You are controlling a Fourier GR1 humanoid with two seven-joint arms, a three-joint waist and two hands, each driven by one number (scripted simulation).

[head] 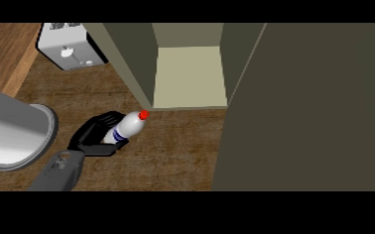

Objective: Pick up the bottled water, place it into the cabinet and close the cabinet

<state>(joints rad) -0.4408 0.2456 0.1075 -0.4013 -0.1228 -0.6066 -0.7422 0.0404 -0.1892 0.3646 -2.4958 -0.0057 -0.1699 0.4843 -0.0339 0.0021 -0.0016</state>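
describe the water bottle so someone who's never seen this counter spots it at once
Find the open cabinet at the back of the wooden counter. Just before its front left corner, the black left hand curls round the bottled water. It alone has a white body and a red cap, which points toward the cabinet.

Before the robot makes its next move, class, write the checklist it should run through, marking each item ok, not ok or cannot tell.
1. Grip on the bottled water: ok, the left hand curls round it.
2. The cabinet door open: ok, swung wide at the right.
3. Room on the shelf: ok, bare surface shows.
4. The red cap aimed at the opening: ok.
5. Bottle inside the cabinet: not ok, it is outside, above the counter.
6. The right hand ready for the door: cannot tell, not in view.
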